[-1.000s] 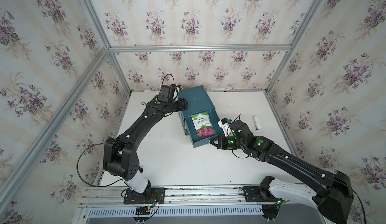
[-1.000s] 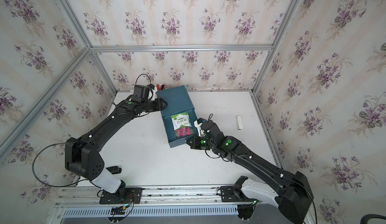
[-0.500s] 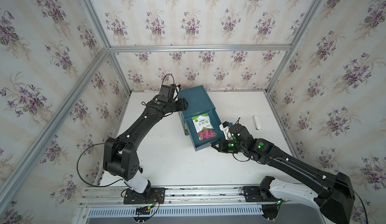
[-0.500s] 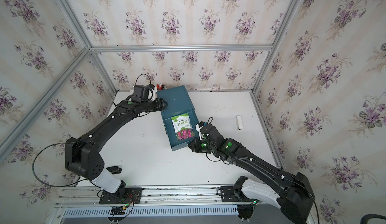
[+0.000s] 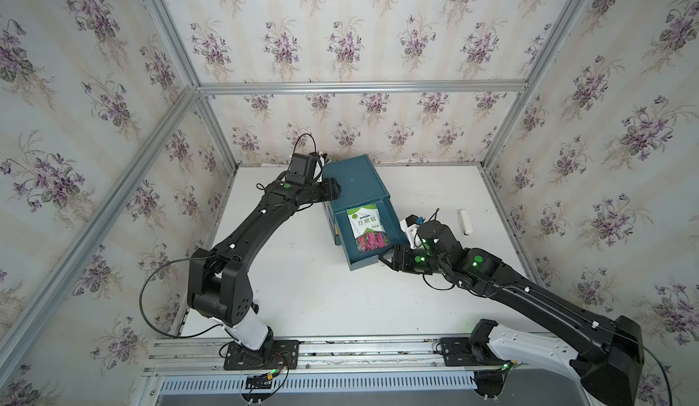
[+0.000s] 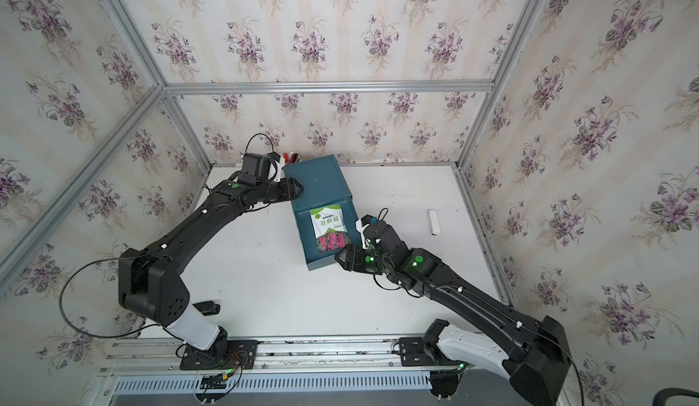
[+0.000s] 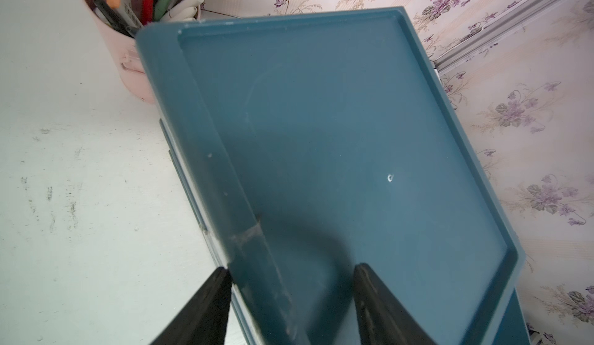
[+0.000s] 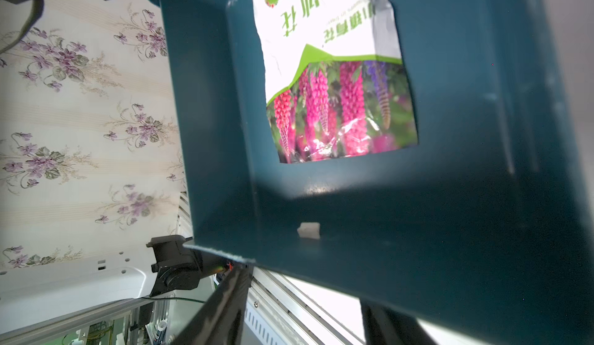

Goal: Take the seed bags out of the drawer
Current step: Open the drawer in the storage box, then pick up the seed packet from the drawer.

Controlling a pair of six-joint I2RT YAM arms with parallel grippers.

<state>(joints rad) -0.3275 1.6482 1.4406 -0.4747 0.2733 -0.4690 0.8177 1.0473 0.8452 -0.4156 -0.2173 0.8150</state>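
A blue cabinet (image 5: 355,181) stands at the back of the white surface (image 5: 302,290), turned slightly askew. Its drawer (image 5: 365,262) is pulled out toward the robot. One seed bag (image 5: 367,226) lies flat inside the open drawer and shows in both top views (image 6: 329,226). Its white and green lettered end points toward the cabinet, and its pink flower picture lies near the drawer's front wall. In the right wrist view the seed bag (image 8: 334,70) is glossy and rests on the drawer floor, apart from the front wall (image 8: 353,214).

The right claw (image 5: 382,262) sits low at the front corner of the drawer on the right arm's side. Its fingers (image 8: 221,308) stand well apart just outside the front wall, with nothing between them.

The left claw (image 5: 338,190) is at the cabinet's top edge on the left arm's side. In the left wrist view the left claw (image 7: 292,268) straddles that edge, with one finger against the cabinet's side and the other over its top. Whether it actually pinches the edge cannot be told.

A pink pen cup (image 7: 135,79) stands just behind the cabinet's back corner. A small white stick (image 5: 465,221) lies on the surface to the right of the drawer, well apart from it.
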